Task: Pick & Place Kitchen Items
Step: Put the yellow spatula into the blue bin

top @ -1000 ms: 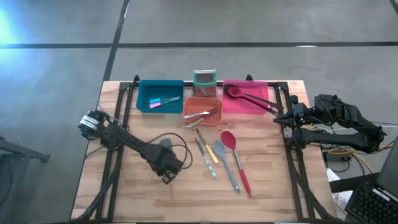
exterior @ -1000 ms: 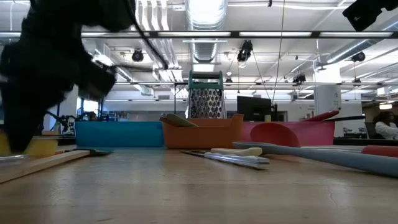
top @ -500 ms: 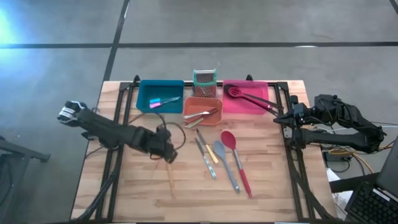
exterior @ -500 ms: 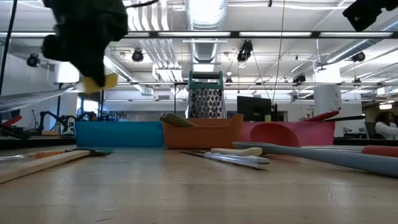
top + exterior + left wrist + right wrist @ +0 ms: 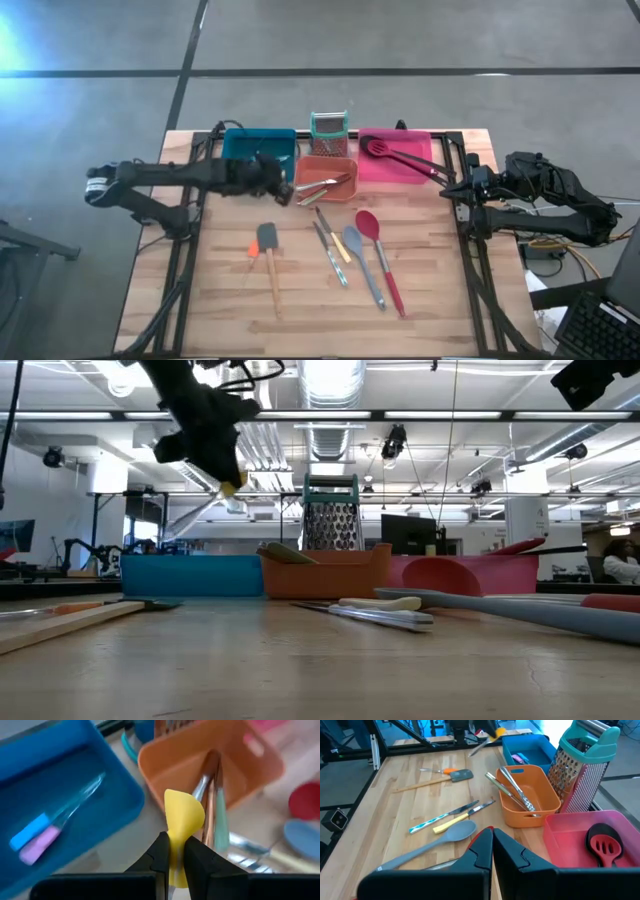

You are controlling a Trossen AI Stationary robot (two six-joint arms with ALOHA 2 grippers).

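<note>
Left gripper [image 5: 172, 851] moved from table front to blue bin [image 5: 240, 147], pinched on yellow tool [image 5: 182, 820]; risk: thin grip, tool slips beside bin

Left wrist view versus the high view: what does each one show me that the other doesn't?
Left wrist only: the left gripper is shut on a yellow tool; the pink and blue pieces in the blue bin show plainly.
High only: the right gripper parked at the table's right edge, the grater, and the wooden-handled spatula.
Both: blue bin, orange bin with metal cutlery.
</note>
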